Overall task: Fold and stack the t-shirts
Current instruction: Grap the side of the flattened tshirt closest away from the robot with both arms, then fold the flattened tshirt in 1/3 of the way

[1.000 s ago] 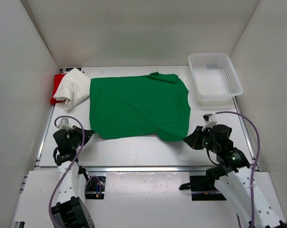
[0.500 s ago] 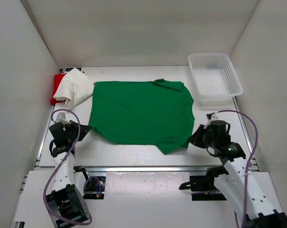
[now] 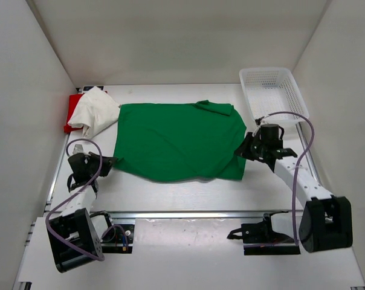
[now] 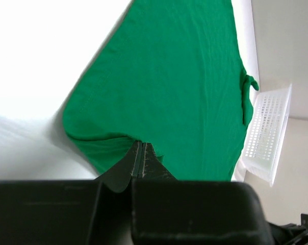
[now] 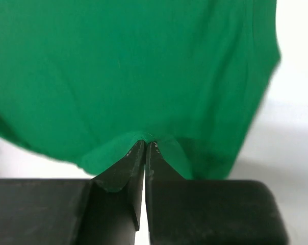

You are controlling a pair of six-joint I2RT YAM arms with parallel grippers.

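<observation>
Top external view: left gripper (image 3: 112,161) clenched on the green t-shirt (image 3: 179,142) at its near-left edge; right gripper (image 3: 238,153) clenched on its near-right edge. The shirt lies spread flat between and beyond both claws. Beyond the right claw: white mesh basket (image 3: 300,104), bare mesh floor showing. Beyond the left claw: white t-shirt (image 3: 95,112), crumpled, lying partly on the red t-shirt (image 3: 71,116).
</observation>
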